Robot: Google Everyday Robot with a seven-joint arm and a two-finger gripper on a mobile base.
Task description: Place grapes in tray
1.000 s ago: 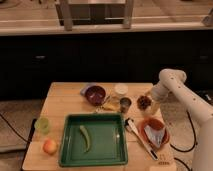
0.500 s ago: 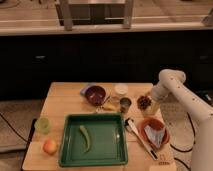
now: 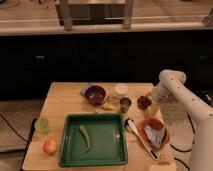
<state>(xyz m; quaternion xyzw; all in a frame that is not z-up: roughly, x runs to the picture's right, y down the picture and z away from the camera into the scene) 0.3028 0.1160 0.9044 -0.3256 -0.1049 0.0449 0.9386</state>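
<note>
The grapes [image 3: 143, 102], a small dark reddish-brown cluster, are at the right side of the wooden table, next to the small metal cup [image 3: 125, 104]. My gripper [image 3: 150, 106] is right at the grapes, reaching down from the white arm on the right; whether it touches or holds them is not clear. The green tray [image 3: 65, 142] lies at the front middle of the table, to the lower left of the grapes, with a green chilli [image 3: 86, 138] inside it.
A dark red bowl [image 3: 95, 94] and a white lid [image 3: 120, 90] stand at the back. An orange-red dish [image 3: 148, 126] with a blue-white packet and a white utensil [image 3: 140, 138] lie right of the tray. A green cup [image 3: 42, 125] and a peach [image 3: 49, 146] lie left.
</note>
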